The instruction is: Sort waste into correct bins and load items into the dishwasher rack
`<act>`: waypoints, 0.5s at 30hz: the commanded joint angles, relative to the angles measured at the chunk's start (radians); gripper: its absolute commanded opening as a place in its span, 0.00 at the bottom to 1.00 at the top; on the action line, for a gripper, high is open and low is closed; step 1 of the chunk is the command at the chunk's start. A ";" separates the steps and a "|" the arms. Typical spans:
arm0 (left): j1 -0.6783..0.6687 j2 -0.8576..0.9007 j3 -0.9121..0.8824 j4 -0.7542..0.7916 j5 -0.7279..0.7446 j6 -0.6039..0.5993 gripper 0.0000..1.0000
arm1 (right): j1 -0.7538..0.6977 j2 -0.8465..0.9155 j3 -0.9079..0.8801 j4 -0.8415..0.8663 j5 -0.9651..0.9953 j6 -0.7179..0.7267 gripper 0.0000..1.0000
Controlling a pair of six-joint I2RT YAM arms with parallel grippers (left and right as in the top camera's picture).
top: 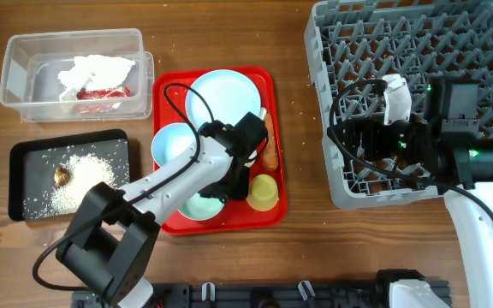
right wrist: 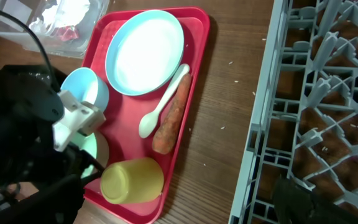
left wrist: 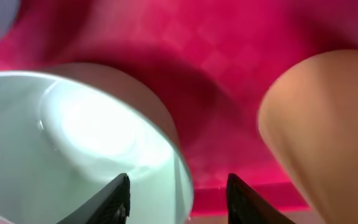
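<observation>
My left gripper [left wrist: 179,186] is open, astride the near rim of the pale-green bowl [left wrist: 73,137]: one finger is inside it, the other over the red tray [left wrist: 229,74]. Beside it stands the yellow cup [left wrist: 328,124]. On the same tray lie a light-blue plate [top: 221,98], a light-blue bowl [top: 171,144], a white spoon [right wrist: 163,106] and a carrot-like stick [right wrist: 173,115]. My right gripper [top: 342,150] hangs open and empty over the left part of the grey dishwasher rack [top: 400,51].
The clear tub [top: 24,51] at back left holds the tissue [top: 92,70] and the red wrapper [top: 101,92]. In front of it, the black tray [top: 24,154] carries rice [top: 80,184] and a brown scrap [top: 62,175]. Bare wood separates red tray and rack.
</observation>
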 commanded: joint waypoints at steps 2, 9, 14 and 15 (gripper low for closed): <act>-0.001 -0.011 0.148 -0.031 -0.008 0.032 0.52 | 0.000 0.005 0.022 0.009 0.006 0.003 1.00; -0.003 -0.031 0.192 0.013 -0.005 0.074 0.73 | 0.000 0.005 0.022 0.022 0.006 0.004 1.00; -0.008 -0.062 0.269 -0.001 0.084 0.202 0.92 | 0.000 0.005 0.022 0.025 0.006 0.008 1.00; -0.015 -0.069 0.271 0.000 0.097 0.229 0.95 | 0.000 0.005 0.022 0.024 0.006 0.008 1.00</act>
